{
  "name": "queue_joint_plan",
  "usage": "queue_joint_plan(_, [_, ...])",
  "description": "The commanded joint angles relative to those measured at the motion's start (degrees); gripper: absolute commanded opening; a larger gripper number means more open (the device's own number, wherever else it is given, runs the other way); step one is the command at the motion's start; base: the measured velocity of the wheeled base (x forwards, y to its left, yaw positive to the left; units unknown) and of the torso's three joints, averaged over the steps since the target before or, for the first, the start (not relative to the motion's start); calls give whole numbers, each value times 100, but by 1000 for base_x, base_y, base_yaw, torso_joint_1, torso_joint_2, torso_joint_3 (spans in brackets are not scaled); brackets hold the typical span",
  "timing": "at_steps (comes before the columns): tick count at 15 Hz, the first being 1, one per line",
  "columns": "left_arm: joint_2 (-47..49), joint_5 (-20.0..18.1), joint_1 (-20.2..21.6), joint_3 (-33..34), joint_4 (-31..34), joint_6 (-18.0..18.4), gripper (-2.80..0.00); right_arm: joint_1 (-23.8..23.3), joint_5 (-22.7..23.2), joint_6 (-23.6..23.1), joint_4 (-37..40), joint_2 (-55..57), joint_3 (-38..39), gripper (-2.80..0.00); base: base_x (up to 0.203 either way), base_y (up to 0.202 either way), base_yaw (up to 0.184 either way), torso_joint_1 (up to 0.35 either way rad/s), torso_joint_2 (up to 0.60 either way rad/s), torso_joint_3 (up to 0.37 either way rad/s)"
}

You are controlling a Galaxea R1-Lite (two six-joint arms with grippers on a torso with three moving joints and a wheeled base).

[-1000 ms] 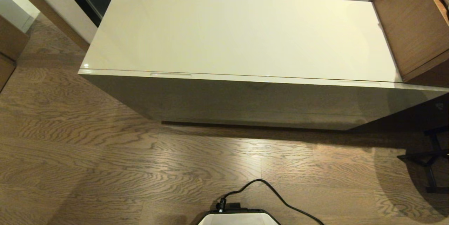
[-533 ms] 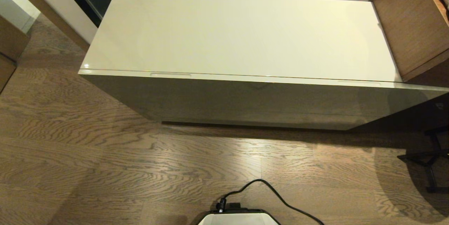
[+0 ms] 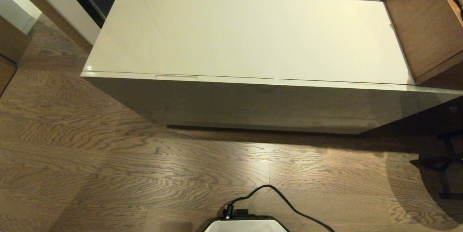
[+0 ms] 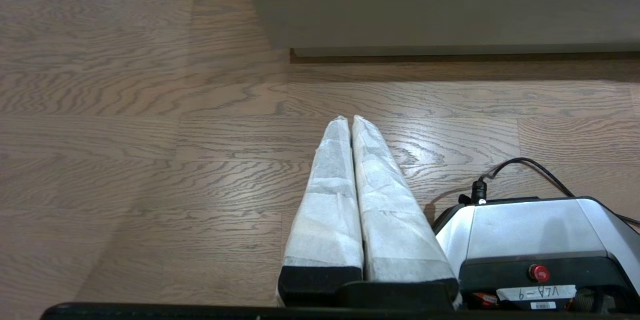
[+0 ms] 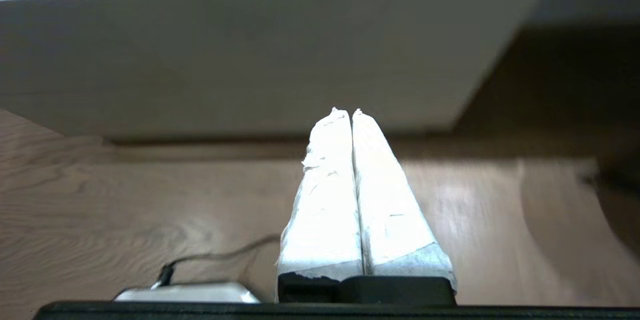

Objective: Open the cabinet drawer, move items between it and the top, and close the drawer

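1. One wide glossy cream-beige top (image 3: 249, 36) is seen from the head view, with the cabinet drawer (image 3: 253, 98) pushed flush beneath its front edge; two slim recessed handle slots (image 3: 176, 77) are cut along the panel's upper rim.
2. The wooden floor (image 3: 108, 174) and robot base (image 3: 244, 224) are shown below.
3. Only in the wrist views are the left gripper (image 4: 351, 119) and right gripper (image 5: 344, 111) found, both clenched on nothing, white-wrapped fingers pressed together.
4. A label reading "VLA-9", upside down, is carried on the base.
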Motion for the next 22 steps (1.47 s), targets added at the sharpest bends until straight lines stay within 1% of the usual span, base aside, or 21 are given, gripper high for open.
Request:
queue_joint_plan(1, [7, 0, 1, 0, 0, 3, -280, -3, 30, -82, 135, -17, 444, -280, 0, 0, 0, 0, 0, 0])
queue_joint_plan(2, [7, 0, -1, 0, 0, 3, -280, -3, 33, -98, 538, -18, 444, -280, 0, 0, 0, 0, 0, 0])
queue_joint_plan(3, [7, 0, 6, 0, 0, 3, -280, -3, 43, -111, 644, -18, 435, -280, 0, 0, 0, 0, 0, 0])
queue_joint_plan(8, [7, 0, 8, 0, 0, 3, -280, -3, 45, -158, 704, -17, 440, -280, 0, 0, 0, 0, 0, 0])
queue_joint_plan(10, [7, 0, 1, 0, 0, 3, -280, -3, 90, -405, 759, -9, 435, -280, 0, 0, 0, 0, 0, 0])
queue_joint_plan(11, [7, 0, -1, 0, 0, 3, -280, -3, 78, -446, 759, -9, 435, -280, 0, 0, 0, 0, 0, 0])
queue_joint_plan(17, [7, 0, -1, 0, 0, 3, -280, -3, 69, -340, 741, -9, 435, -280, 0, 0, 0, 0, 0, 0])
queue_joint_plan(22, [7, 0, 4, 0, 0, 3, -280, -3, 60, -340, 750, -9, 435, -280, 0, 0, 0, 0, 0, 0])
